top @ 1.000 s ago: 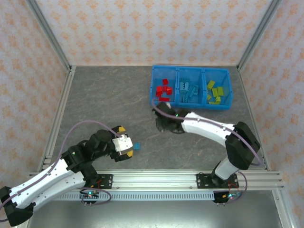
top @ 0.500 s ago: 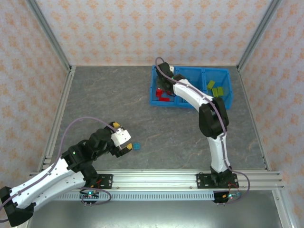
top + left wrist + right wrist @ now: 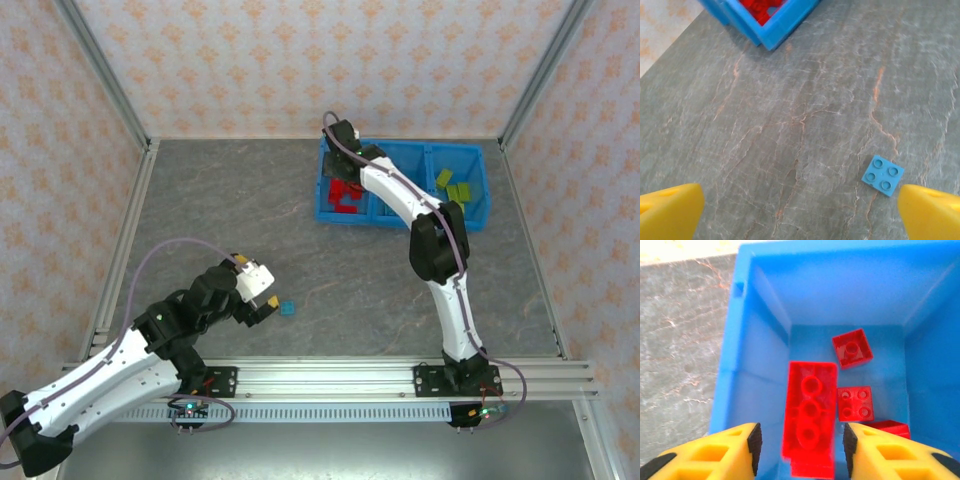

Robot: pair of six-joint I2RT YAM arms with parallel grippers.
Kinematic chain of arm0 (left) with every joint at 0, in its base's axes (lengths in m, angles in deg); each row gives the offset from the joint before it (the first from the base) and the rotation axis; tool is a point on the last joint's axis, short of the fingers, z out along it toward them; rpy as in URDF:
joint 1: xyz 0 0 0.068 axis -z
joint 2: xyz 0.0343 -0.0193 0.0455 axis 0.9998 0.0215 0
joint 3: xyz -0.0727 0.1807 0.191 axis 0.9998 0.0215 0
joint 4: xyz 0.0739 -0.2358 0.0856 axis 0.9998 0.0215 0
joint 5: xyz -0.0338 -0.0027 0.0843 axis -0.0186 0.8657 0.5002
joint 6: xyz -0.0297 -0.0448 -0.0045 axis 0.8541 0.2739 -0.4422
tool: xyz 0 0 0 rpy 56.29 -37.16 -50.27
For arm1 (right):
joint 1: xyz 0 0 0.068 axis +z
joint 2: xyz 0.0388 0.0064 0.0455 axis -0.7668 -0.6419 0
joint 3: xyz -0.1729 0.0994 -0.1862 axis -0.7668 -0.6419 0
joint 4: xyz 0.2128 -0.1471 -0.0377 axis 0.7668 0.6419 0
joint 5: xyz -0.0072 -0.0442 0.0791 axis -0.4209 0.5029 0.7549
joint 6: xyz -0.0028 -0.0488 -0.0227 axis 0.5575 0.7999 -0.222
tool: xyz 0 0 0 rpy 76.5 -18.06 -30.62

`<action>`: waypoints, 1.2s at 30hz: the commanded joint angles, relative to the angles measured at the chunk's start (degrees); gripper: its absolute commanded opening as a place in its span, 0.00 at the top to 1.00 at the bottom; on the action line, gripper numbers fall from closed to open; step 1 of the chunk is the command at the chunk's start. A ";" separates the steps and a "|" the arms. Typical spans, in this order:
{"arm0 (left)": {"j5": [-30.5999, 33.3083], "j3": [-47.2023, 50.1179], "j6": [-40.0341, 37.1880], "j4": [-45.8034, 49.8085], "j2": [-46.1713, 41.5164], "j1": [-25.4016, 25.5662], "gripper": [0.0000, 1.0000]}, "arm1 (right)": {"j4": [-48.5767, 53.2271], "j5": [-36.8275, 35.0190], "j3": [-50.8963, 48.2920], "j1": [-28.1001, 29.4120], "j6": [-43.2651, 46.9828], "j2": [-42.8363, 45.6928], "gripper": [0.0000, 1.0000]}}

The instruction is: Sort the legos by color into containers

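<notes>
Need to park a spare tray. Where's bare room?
Bare tabletop left of the blue bin, and between the bin and the lone blue brick. Crowded: the red compartment under the right gripper, and beside the left gripper.

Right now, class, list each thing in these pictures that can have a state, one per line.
Left gripper: open, above the table.
Right gripper: open, over the red compartment of the bin.
Long red brick: loose between that gripper's jaws.
Blue brick: flat on the table, studs up, unsorted.
Bin: upright, open-topped.
</notes>
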 commanded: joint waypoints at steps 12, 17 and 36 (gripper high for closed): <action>9.77 -19.91 53.47 16.95 20.76 -0.35 0.09 | 3.46 8.67 -23.21 0.21 -1.07 32.71 0.35; 0.81 -16.97 68.46 11.54 30.79 2.32 0.15 | 4.71 1.87 -37.47 0.13 -1.66 45.61 0.25; -1.15 -11.42 78.51 -1.99 51.71 6.53 0.47 | 4.31 2.31 -42.96 -0.31 -2.55 46.28 0.21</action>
